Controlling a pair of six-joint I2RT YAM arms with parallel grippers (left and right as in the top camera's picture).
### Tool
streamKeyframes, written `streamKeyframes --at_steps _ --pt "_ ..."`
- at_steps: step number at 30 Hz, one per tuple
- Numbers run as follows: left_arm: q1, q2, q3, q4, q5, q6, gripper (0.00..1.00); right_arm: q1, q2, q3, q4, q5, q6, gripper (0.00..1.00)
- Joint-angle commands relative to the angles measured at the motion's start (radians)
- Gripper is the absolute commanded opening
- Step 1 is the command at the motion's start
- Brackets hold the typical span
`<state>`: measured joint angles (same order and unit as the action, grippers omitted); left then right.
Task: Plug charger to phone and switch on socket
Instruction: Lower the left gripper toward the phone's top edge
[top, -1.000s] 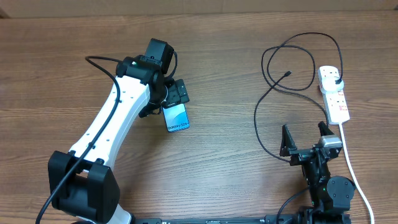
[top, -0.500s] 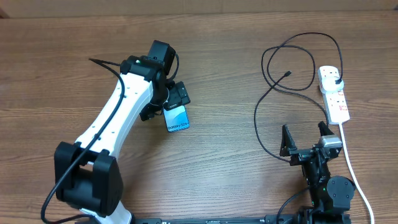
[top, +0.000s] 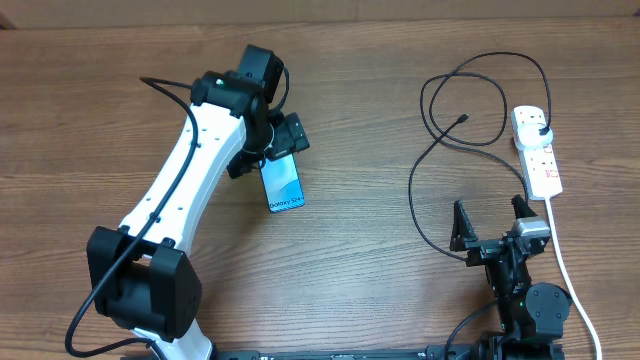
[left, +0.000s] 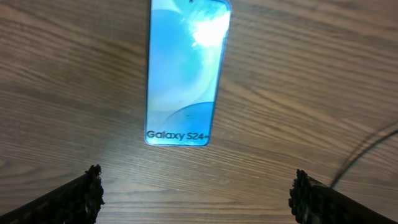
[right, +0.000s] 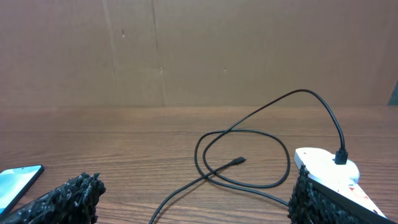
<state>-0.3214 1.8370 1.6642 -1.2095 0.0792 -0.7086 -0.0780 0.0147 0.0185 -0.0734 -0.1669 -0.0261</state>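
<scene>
The phone (top: 283, 187) lies flat on the wooden table, screen up, its "Galaxy" text at the near end. It also shows in the left wrist view (left: 184, 74) and at the left edge of the right wrist view (right: 17, 182). My left gripper (top: 272, 150) is open and empty above the phone's far end, its fingertips (left: 199, 194) wide apart and not touching it. The charger cable (top: 432, 150) lies in loops, its connector tip (top: 463, 119) free on the table (right: 238, 162). Its black plug (top: 541, 129) sits in the white socket strip (top: 538, 152). My right gripper (top: 490, 224) is open and empty (right: 193, 200).
The strip's thick white cord (top: 566, 268) runs down the right side past my right arm. A brown cardboard wall (right: 199, 50) stands behind the table. Bare wood lies between the phone and the cable loops.
My left gripper has drawn back and turned a little, so more of the phone's screen shows. The phone, cable, strip and right arm have not moved.
</scene>
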Motion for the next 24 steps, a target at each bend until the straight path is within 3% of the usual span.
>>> streamKeyframes --at_steps 1,11,24 --pt "-0.005 0.048 0.078 -0.031 0.018 -0.021 1.0 -0.003 -0.011 -0.011 0.004 0.009 0.002 1.0" --pt "-0.005 0.164 0.14 -0.104 0.037 -0.021 1.0 -0.003 -0.012 -0.011 0.004 0.009 0.002 1.0" --pt "-0.006 0.175 0.14 -0.132 0.037 -0.021 1.0 -0.003 -0.011 -0.011 0.004 0.009 0.002 1.0"
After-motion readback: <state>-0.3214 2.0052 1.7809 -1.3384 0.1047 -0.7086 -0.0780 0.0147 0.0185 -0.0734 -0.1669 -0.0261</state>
